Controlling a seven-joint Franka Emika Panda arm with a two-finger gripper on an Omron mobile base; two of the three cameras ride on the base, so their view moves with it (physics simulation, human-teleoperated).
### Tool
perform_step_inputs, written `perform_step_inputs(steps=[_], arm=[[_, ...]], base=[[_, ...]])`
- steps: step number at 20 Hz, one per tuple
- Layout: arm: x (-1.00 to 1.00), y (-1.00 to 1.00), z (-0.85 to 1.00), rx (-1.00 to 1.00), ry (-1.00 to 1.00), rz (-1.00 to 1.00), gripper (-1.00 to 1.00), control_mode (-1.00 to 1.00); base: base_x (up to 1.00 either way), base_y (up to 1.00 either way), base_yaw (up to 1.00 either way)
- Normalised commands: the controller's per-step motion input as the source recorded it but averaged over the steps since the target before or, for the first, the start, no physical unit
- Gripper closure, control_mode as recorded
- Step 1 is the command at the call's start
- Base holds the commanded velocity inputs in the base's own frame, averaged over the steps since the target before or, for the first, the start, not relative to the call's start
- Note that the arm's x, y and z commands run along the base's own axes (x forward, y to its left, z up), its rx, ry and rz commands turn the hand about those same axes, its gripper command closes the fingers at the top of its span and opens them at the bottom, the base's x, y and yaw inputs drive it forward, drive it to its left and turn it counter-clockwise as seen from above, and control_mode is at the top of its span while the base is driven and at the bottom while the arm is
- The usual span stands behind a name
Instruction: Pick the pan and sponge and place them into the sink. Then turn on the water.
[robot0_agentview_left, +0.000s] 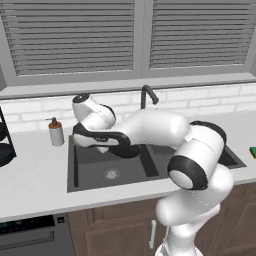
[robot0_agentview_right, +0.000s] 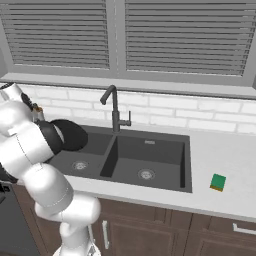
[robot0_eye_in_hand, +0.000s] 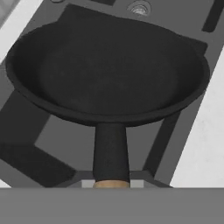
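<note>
A: Item one, nearest — the tool (robot0_agentview_left: 107, 145). State?

B: Clamped tight on the handle of the pan (robot0_eye_in_hand: 107, 76). In the hand view the dark neck of the handle runs down to the bottom edge, with a sliver of light wood showing; the jaws themselves are hidden there, so we take the grip from how the pan hangs off the hand.

A: Item two, the pan. Location?

B: Held over the left basin of the sink (robot0_agentview_right: 185, 170), not yet resting on the floor of it as far as we can tell. From the right base view its black bowl sits against the basin's left side.

A: Handling note?

B: We'd lower it level and centred in the left basin, keeping the rim clear of the divider and the faucet (robot0_agentview_right: 114, 107), and only then let go — a tilted release may let it clatter.

A: Item three, basins. Contents?

B: Both hold nothing but their round drains; no water runs.

A: Item four, farther off?

B: The sponge (robot0_agentview_right: 218, 182), green and yellow, on the bench (robot0_agentview_right: 225, 155) right of the sink, well apart from the pan. A soap bottle (robot0_agentview_left: 56, 132) stands left of the sink.
</note>
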Motion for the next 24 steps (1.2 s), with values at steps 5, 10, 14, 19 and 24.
perform_step_inputs(steps=[5,10,14,19,24], arm=[[0.34,-0.32,-0.37,0.0,0.19,0.0,1.0,-1.0],[0.25,-0.17,-0.41,0.0,0.16,0.0,1.0,-1.0],[0.23,-0.01,-0.42,0.0,0.09,0.02,1.0,-1.0],[0.25,-0.01,-0.44,0.0,0.01,0.03,1.0,-1.0],[0.28,-0.04,-0.45,0.0,0.0,0.02,1.0,-1.0]], base=[[0.0,0.0,0.0],[0.0,0.0,0.0],[0.0,0.0,0.0],[0.0,0.0,0.0],[0.0,0.0,0.0]])
